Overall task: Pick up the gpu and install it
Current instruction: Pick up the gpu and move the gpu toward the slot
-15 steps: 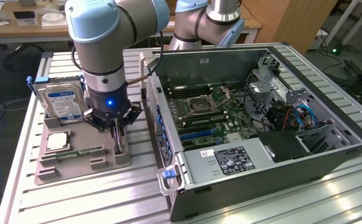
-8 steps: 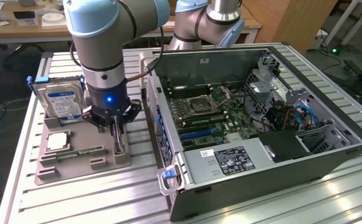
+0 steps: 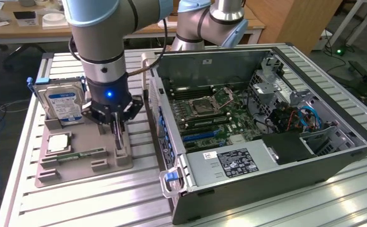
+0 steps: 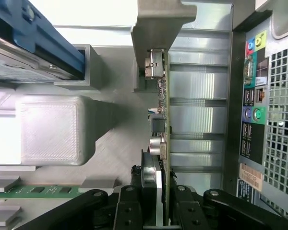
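We see the hand (image 4: 155, 194) lowered over the grey holder (image 3: 50, 177) on the tabletop (image 3: 88, 208), its fingers clamped on both faces of the gpu (image 4: 164, 120). The gpu stands on edge in the holder's slot nearest the open computer case (image 3: 335, 156). The hard drive (image 3: 63, 104) stands upright toward the exterior view's left.

**Narrow lane between tray and case**

The claw (image 3: 117, 126) works in a tight slot. On the exterior view's right, the computer case (image 3: 265, 184) wall rises just past a strip of bare desk (image 4: 197, 86). On the left, the upright hard drive (image 3: 64, 103) stands near, and a tray block (image 4: 53, 124) is beside the graphics card (image 4: 165, 110). The case's upper side lies open.
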`<state>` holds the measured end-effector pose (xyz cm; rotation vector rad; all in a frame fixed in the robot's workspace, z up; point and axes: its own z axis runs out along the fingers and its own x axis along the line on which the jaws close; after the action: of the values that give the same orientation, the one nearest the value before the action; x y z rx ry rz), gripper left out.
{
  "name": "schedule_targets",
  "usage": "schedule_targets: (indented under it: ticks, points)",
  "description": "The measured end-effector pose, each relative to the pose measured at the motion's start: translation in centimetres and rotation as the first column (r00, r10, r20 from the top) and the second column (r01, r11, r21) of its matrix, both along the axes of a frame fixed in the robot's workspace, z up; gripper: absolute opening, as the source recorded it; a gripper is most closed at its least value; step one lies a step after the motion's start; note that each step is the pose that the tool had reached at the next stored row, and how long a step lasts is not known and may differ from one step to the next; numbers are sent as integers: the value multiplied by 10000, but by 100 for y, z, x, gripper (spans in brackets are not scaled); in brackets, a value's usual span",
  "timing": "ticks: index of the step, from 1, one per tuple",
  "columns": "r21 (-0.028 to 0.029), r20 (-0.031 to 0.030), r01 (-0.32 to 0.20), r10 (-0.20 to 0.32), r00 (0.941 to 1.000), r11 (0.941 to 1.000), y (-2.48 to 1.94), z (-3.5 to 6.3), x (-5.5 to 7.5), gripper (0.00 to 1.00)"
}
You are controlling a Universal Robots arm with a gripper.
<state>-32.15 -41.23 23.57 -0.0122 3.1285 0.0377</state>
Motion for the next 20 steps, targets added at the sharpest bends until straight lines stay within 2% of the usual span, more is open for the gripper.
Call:
schedule_targets:
  ticks: [14, 20]
  points:
    - [1, 0, 0, 0, 10000, 10000, 0, 345, 0, 28]
    - [2, 0, 0, 0, 10000, 10000, 0, 455, 0, 28]
